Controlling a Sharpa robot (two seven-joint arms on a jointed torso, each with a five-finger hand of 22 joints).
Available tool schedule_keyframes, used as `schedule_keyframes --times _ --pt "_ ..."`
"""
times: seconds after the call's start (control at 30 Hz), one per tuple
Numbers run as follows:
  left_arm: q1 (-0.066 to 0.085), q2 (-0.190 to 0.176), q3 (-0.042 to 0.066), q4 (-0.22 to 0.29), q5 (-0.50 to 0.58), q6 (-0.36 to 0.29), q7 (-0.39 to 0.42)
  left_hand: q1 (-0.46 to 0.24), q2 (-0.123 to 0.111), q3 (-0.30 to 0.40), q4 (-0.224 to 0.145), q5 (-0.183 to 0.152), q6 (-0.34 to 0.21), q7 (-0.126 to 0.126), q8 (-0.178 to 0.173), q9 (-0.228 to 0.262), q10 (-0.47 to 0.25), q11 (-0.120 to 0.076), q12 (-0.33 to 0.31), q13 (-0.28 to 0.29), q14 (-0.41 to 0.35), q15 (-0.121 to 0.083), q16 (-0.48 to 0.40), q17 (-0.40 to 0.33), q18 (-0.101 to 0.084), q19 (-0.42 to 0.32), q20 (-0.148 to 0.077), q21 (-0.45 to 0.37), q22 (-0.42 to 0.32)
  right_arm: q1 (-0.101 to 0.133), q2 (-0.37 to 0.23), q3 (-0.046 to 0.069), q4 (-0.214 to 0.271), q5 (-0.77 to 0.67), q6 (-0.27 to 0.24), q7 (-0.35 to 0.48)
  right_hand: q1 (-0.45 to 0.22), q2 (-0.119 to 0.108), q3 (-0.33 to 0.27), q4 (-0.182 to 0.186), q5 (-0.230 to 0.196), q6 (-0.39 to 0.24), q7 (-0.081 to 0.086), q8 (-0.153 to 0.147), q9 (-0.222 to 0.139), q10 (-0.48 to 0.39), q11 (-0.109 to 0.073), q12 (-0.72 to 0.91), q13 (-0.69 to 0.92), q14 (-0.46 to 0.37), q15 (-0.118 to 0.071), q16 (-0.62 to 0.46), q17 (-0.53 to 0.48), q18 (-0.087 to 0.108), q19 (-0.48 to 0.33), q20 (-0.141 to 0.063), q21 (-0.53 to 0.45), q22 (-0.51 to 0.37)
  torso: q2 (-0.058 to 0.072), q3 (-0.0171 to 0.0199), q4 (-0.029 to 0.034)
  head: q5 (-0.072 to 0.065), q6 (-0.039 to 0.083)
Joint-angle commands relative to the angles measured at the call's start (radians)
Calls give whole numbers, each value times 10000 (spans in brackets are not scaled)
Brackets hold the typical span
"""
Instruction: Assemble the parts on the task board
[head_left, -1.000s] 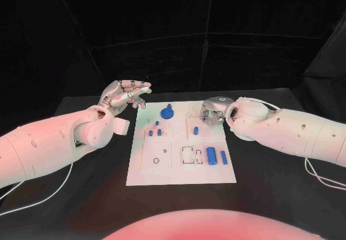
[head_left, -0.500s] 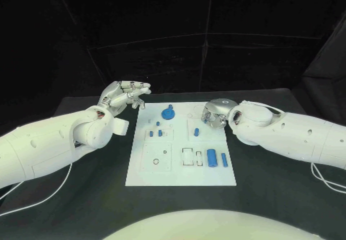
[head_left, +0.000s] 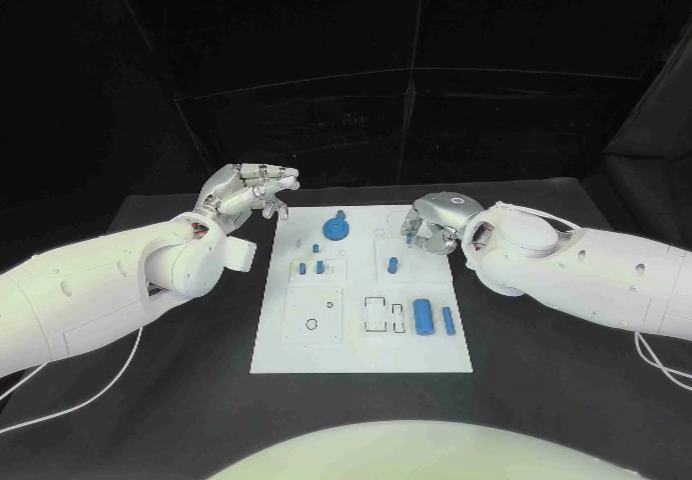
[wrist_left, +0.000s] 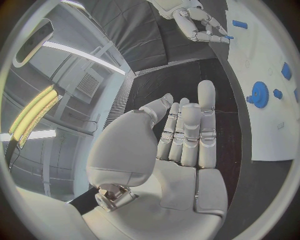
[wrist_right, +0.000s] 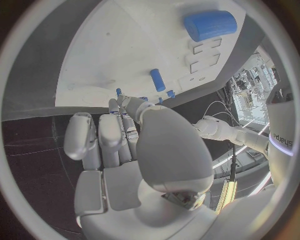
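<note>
- Right hand (head_left: 430, 228) fingers: curled downward over the far right corner of the task board (head_left: 361, 345). In the right wrist view the fingertips (wrist_right: 122, 102) meet close together at the plate's edge, with a speck of blue (wrist_right: 119, 91) showing just past them. Whether that speck is pinched or merely lies beyond the tips, I cannot tell.
- Left hand (head_left: 248, 192) fingers: loosely bent, slightly apart, holding nothing. It hovers off the board's far left corner, above the black table (head_left: 130, 400); its own wrist view shows the fingers (wrist_left: 187, 130) side by side with an empty palm.
- Doing the step well, as I judge it: the right hand seems to be working a small part at the board's corner. It should keep its fingertips tight and vertical, come straight down, and avoid sweeping sideways into the small blue peg (head_left: 392, 265) just at 7 o'clock of it.
- Outward from the right hand: the blue gear (head_left: 335, 227) stands at 9 o'clock of it, on the board's far middle.
- Further toward the left edge: three small blue pieces (head_left: 309, 264) clustered at 6 o'clock of the gear.
- Near side of the board: the large blue cylinder (head_left: 423, 315) and a slimmer blue rod (head_left: 447, 320) lie side by side at 6 o'clock of the right hand, beside empty rectangular slots (head_left: 385, 312). These look still unassembled, so much of the task appears to remain.
</note>
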Motion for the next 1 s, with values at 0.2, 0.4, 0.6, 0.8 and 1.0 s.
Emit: schedule_keyframes --times 0.2,0.4,0.6,0.8,1.0 --pt "16 -6 11 -15 50 -22 -14 120 -23 -73 -22 37 -92 -8 31 -10 -70 13 39 10 -80 16 -54 -23 119 -68 36 -72 -16 82 -270 192 1014 530 -592 3 -214 -41 92 -3 37 83 -4 -66 10 101 -10 -71 12 231 -44 63 18 -123 86 25 83 51 10 5 -5 53 23" --pt "16 18 11 -32 50 -17 -15 120 -23 -73 -22 37 -92 -8 31 -10 -70 13 39 10 -80 16 -54 -23 119 -68 36 -72 -16 87 -99 239 1682 804 -559 116 -310 -63 86 17 13 95 -2 -69 13 105 -8 -85 12 233 -39 88 25 -126 90 33 97 68 15 -9 14 152 2" --pt "16 72 11 -50 50 -5 -16 120 -23 -73 -22 37 -92 -8 31 -10 -70 13 39 10 -80 16 -54 -23 119 -68 36 -72 -16 60 468 237 1916 844 -418 279 -337 -63 84 24 1 95 -2 -71 13 105 -8 -90 12 232 -38 89 17 -126 88 35 98 68 14 -18 36 391 -73" --pt "17 109 12 -43 50 -8 -25 133 -34 -89 -37 36 -95 -6 44 -8 -77 15 63 14 -89 18 -61 -48 120 -66 39 -85 -28 -163 1118 205 1769 617 -181 399 -392 -57 85 35 -51 83 0 -84 10 82 -4 -115 8 231 -34 108 23 -128 91 40 108 82 23 -10 28 668 -175" --pt "19 137 13 10 50 -26 -40 133 -34 -89 -37 36 -95 -6 44 -8 -77 15 63 14 -89 18 -61 -48 120 -66 39 -85 -28 -526 1614 102 1420 428 -25 528 -415 -50 83 42 -73 83 0 -85 10 79 -3 -122 7 236 -31 128 40 -133 105 43 124 105 29 -5 25 865 -282"
